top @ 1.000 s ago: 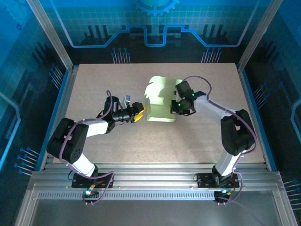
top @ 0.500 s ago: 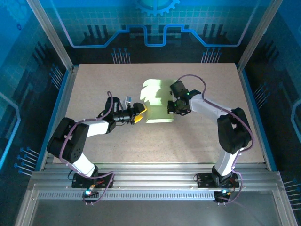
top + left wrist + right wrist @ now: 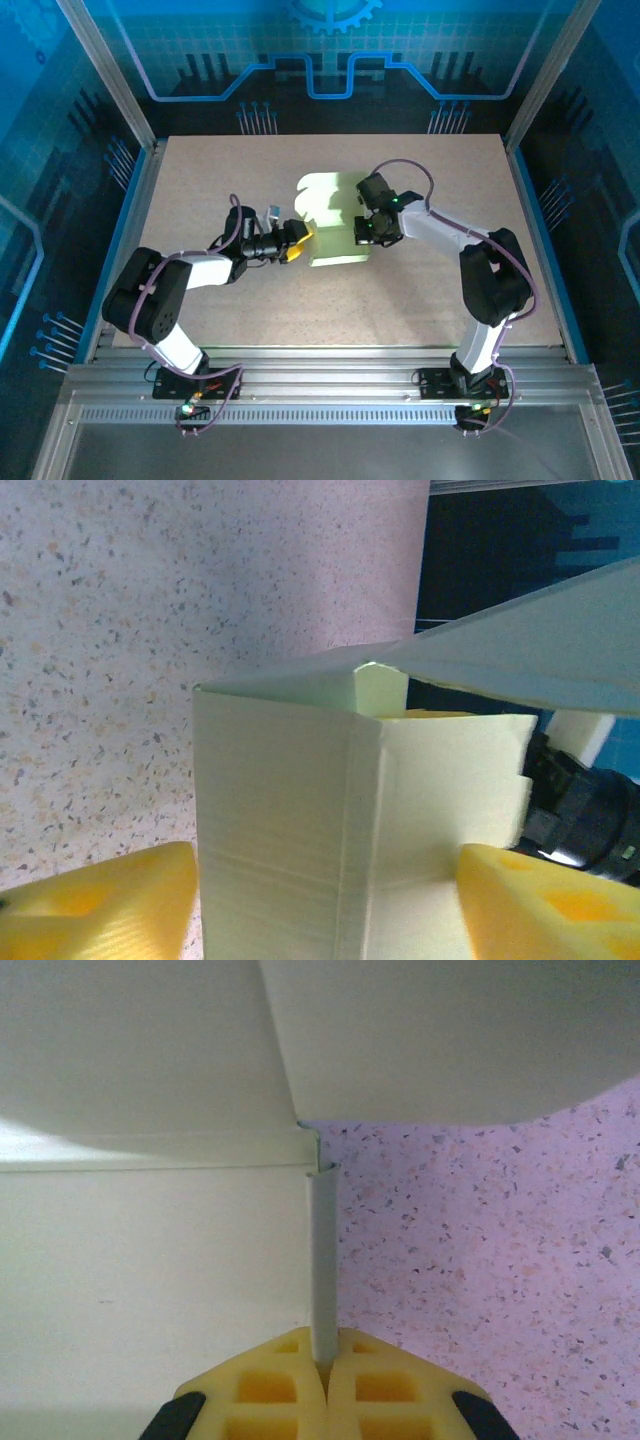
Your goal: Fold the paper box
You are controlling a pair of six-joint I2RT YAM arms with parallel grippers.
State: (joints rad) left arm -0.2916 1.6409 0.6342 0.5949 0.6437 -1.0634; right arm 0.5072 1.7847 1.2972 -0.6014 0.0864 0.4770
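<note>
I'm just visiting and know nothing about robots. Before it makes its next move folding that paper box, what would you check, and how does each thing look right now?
1. Does the right gripper pinch a thin edge of the paper box? Ok, it is shut on the edge.
2. Does the left gripper sit astride a corner of the box, one finger on each side? Ok.
3. Is the left gripper actually pressing on the box? Cannot tell.
4. Is the box fully closed up? Not ok, a flap stands open above the corner.

Matt, smooth card paper box (image 3: 335,243) on speckled, stone-look table (image 3: 400,295).
</note>
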